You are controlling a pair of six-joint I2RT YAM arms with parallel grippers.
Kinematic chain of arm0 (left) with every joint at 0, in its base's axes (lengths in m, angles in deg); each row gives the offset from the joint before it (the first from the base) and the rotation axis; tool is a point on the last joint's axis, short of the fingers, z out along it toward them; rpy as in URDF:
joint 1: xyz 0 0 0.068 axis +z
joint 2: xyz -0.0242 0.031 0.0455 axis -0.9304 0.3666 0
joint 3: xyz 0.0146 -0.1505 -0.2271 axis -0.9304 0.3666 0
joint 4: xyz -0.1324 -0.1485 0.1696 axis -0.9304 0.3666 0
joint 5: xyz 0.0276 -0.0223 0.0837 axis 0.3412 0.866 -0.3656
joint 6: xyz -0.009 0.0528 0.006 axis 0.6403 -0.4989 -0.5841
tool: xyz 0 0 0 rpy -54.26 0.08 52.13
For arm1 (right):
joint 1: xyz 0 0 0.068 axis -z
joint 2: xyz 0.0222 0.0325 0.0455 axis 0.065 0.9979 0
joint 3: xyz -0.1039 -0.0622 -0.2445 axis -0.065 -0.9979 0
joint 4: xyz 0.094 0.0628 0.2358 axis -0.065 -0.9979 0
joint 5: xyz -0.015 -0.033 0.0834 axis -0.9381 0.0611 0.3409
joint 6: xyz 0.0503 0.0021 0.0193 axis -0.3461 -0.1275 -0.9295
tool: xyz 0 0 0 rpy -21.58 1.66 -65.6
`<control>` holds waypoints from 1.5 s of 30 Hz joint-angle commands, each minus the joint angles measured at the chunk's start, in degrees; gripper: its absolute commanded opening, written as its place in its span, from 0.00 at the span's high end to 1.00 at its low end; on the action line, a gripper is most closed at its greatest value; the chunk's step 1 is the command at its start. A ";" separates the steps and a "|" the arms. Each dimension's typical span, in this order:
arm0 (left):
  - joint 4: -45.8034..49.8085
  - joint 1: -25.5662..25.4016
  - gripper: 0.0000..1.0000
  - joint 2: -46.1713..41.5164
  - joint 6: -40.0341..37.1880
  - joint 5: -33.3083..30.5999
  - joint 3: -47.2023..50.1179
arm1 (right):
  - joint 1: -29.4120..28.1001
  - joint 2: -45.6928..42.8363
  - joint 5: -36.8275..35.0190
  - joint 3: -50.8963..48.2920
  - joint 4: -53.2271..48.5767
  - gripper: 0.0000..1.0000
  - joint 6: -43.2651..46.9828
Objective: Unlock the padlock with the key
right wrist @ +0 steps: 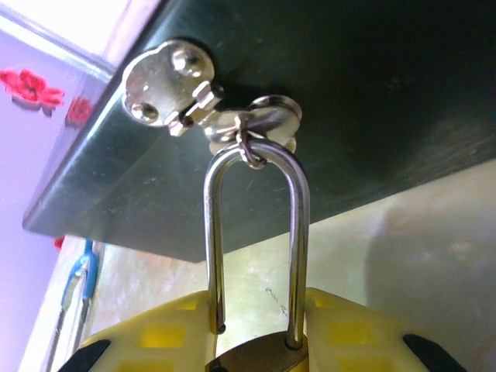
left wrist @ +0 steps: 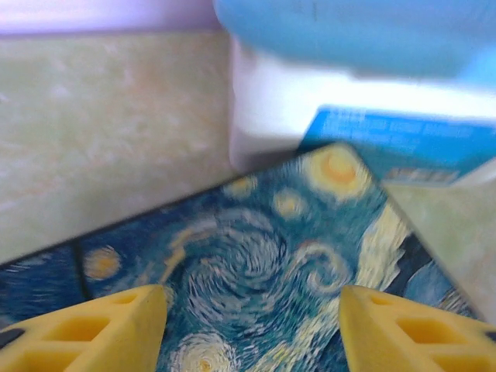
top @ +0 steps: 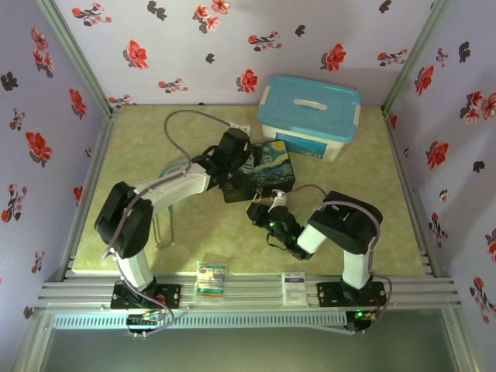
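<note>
Floral-papered walls (top: 232,46) are enclosing a pale green table (top: 194,240). At the box's near side, the right gripper (right wrist: 252,337) is clamping the brass body of the padlock (right wrist: 297,232) between its yellow fingers. The silver shackle is hanging open through the hasp (right wrist: 194,101) on the starry-night box (right wrist: 372,93). The left gripper (left wrist: 252,325) is hovering over the box lid, jaws spread wide, gripping nothing. By my judgement the lock is being steadied and unlocking is already done. Next, the open padlock needs unhooking from the hasp, the body held firm against swinging.
</note>
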 commanded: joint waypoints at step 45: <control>-17.55 0.27 0.57 -1.46 1.84 -7.00 34.16 | 11.49 -7.91 -20.63 -8.37 10.09 1.00 -5.31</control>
